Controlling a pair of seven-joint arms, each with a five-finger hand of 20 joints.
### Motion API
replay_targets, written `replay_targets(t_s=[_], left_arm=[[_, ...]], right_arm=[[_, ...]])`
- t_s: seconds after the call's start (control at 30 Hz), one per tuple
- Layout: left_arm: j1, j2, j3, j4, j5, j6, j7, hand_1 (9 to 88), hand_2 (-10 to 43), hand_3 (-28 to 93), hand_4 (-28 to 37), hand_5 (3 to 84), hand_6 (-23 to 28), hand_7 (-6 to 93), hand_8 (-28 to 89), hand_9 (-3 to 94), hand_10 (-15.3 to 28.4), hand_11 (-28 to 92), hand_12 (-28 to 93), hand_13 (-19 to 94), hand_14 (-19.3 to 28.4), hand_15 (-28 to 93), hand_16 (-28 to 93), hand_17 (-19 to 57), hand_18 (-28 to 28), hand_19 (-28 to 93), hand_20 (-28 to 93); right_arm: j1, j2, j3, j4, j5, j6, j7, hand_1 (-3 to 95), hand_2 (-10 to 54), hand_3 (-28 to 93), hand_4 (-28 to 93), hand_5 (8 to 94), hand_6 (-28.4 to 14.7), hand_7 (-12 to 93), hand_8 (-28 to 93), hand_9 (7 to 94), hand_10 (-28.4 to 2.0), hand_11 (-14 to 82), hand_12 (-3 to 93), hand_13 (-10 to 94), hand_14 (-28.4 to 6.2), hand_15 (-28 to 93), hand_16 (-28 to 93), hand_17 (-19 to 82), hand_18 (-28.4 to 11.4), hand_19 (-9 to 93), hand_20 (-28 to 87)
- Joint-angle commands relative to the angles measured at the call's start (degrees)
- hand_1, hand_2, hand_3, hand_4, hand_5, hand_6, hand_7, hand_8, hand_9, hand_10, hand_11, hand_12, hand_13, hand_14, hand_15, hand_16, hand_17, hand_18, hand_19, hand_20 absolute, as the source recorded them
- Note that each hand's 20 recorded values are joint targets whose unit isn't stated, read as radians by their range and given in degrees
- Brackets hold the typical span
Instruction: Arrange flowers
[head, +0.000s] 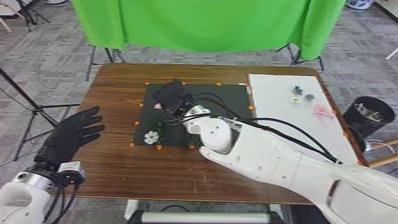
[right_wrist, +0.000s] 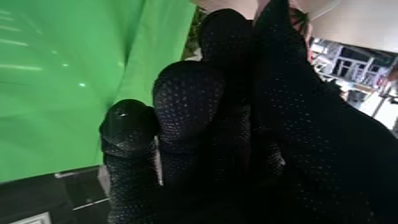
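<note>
Right hand (head: 170, 93) at the mat's (head: 233, 90) far-left corner, can't tell if it's gripping, and it wants a light touch by the pink flower (head: 158, 106), well clear of the white one (head: 151, 137).

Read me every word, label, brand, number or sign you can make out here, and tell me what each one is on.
None: there is no text I can read.
Dark mat, white sheet and table: no readable lettering or numbers.
Green cloth and black bin: nothing readable either.
Distant room background in the right wrist view: details too small to read.
</note>
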Motion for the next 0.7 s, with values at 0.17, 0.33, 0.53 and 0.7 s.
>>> replay_targets(t_s=[0.17, 0.33, 0.53, 0.7], left_arm=[[0.04, 0.44, 0.23, 0.25, -0.26, 0.2, 0.41, 24.8, 1.4, 70, -26.9, 29.7, 4.1, 19.3, -11, 25.8, 13.0, 22, 14, 21, 16.6, 33, -2, -9.4, 22.8, 46, 6], [-0.18, 0.47, 0.36, 0.34, -0.22, 0.22, 0.37, 24.8, 1.3, 70, -26.9, 29.7, 4.1, 19.3, -11, 25.8, 12.9, 22, 14, 21, 16.6, 33, -2, -9.4, 22.7, 46, 6], [-0.32, 0.51, 0.45, 0.38, -0.22, 0.19, 0.42, 24.9, 1.3, 70, -27.0, 29.7, 4.1, 19.4, -11, 25.8, 12.9, 22, 14, 21, 16.6, 33, -2, -9.4, 22.8, 46, 6], [0.05, 0.41, 0.32, 0.24, -0.26, 0.35, 0.42, 24.9, 1.3, 70, -26.9, 29.8, 4.1, 19.3, -11, 25.8, 12.9, 22, 14, 21, 16.6, 33, -2, -9.4, 22.8, 46, 6]], right_arm=[[0.94, -1.0, 0.09, 1.15, -1.79, -4.46, 1.49, 42.5, -9.5, 87, -28, 71.9, 5.4, 47, -3, 91.2, -3.4, 12.5, 46.0, 75, -2.2, 63, 35, 38, -19.5, 90, 46], [0.83, -1.14, 0.5, 0.97, -1.12, -5.3, 1.66, 40.1, -9.5, 86, -28, 69.4, 5.0, 47, -3, 89.2, -3.0, 13.2, 45.0, 74, -2.4, 65, 32, 37, -19.5, 90, 46], [0.6, -0.99, 1.03, 0.5, -1.31, -4.96, 1.04, 36.3, -9.5, 82, -28, 67.7, 4.6, 46, -3, 84.2, -3.8, 21.2, 36.6, 73, -2.5, 67, 28, 37, -19.5, 90, 47], [0.38, -0.86, 1.51, 0.21, -1.95, -6.28, 1.41, 35.3, -9.5, 82, -28, 65.8, 4.2, 45, -3, 81.9, -4.1, 23.2, 34.1, 72, -2.6, 67, 29, 37, -19.5, 90, 47]])
